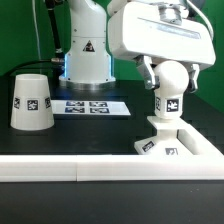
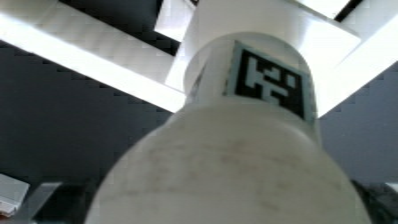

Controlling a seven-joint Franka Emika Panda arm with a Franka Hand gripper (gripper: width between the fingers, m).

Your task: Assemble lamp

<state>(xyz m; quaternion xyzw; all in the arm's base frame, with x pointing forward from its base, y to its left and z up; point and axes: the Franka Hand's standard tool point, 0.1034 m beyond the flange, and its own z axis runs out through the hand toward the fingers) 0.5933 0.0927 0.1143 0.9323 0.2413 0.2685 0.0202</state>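
Observation:
The bulb (image 1: 168,105) stands upright with its neck in the flat square stepped base (image 1: 165,143) at the exterior view's right. My gripper (image 1: 171,84) comes down from above, and its dark fingers (image 1: 149,72) sit on both sides of the bulb's ball top, open. In the wrist view the bulb (image 2: 231,150) fills the picture, with its tag facing the camera and the base (image 2: 89,50) behind it; my fingers show at the bottom corners there. The tapered shade (image 1: 30,100) stands mouth down at the exterior view's left, apart from the gripper.
The marker board (image 1: 88,106) lies flat between the shade and the base, in front of the arm's pedestal (image 1: 85,50). Long white bars (image 1: 90,170) form a wall along the table's front edge and beside the base.

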